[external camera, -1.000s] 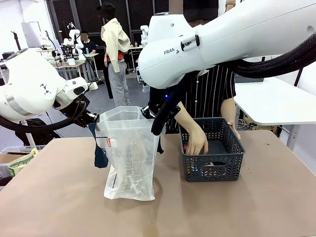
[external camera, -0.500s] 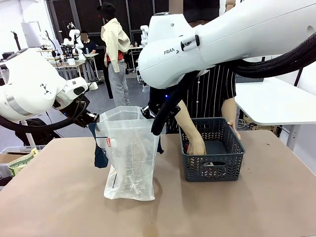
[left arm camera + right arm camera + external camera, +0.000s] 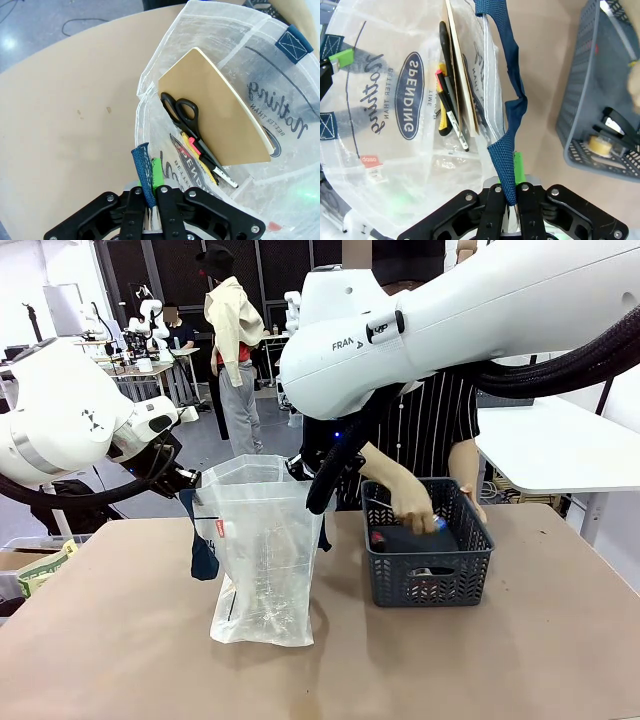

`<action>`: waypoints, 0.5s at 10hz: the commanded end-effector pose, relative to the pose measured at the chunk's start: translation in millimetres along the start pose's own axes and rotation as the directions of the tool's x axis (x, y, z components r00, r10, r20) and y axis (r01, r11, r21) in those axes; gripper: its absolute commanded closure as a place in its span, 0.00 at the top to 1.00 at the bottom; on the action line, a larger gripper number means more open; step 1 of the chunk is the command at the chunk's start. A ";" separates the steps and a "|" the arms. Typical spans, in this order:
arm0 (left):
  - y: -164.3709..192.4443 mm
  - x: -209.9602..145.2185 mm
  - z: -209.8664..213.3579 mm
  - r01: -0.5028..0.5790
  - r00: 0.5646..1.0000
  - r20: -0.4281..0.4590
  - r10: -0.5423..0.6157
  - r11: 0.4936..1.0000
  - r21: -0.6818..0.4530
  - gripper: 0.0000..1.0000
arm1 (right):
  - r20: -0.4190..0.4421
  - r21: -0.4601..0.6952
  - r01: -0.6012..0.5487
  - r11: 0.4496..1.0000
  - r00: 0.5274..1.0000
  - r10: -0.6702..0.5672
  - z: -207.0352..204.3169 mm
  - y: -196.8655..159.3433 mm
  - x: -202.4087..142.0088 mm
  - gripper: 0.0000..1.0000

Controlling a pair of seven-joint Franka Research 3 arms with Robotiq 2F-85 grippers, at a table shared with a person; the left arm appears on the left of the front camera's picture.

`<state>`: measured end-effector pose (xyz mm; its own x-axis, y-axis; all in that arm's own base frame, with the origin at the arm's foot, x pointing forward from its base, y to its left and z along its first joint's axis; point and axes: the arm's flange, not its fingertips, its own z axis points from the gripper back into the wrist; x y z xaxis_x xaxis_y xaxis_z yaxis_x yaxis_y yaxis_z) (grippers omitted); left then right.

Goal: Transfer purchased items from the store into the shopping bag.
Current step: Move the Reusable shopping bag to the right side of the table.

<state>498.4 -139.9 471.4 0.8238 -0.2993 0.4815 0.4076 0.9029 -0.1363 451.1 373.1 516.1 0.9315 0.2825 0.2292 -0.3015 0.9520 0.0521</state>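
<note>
The translucent shopping bag [image 3: 262, 555] stands open on the table, held at both rims. My left gripper [image 3: 148, 196] is shut on its navy strap [image 3: 143, 172] and rim. My right gripper [image 3: 507, 197] is shut on the other navy strap [image 3: 508, 107]. Inside the bag lie a tan notebook [image 3: 215, 107], black scissors [image 3: 182, 111] and markers [image 3: 447, 107]. The dark grey basket [image 3: 428, 555] sits right of the bag. The person's hand [image 3: 412, 505] lifts a small item with a blue end out of it. A dark item with a red end [image 3: 382, 537] and a tape dispenser [image 3: 607, 137] lie in the basket.
The brown table [image 3: 120, 660] has free room in front of and left of the bag. A small packet [image 3: 40, 570] lies in a box beside the table's left edge. My right arm's big white link [image 3: 440, 320] spans the upper picture above the basket.
The person's hand, down in the basket before, has risen and moved right holding a small item. Both grippers and the bag have stayed still.
</note>
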 end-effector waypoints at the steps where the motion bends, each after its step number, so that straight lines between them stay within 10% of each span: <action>1: 2.8 2.7 1.2 -0.002 1.000 -0.005 0.002 1.000 0.001 0.00 | 0.003 -0.002 0.002 1.000 1.000 -0.002 2.1 -1.2 -0.5 0.00; 5: 2.8 2.7 1.2 -0.002 1.000 -0.005 0.002 1.000 0.001 0.00 | 0.003 -0.002 0.002 1.000 1.000 -0.002 2.1 -1.2 -0.5 0.00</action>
<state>498.4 -139.9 471.4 0.8238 -0.2993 0.4815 0.4077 0.9029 -0.1363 451.1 373.1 516.1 0.9315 0.2825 0.2292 -0.3015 0.9520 0.0521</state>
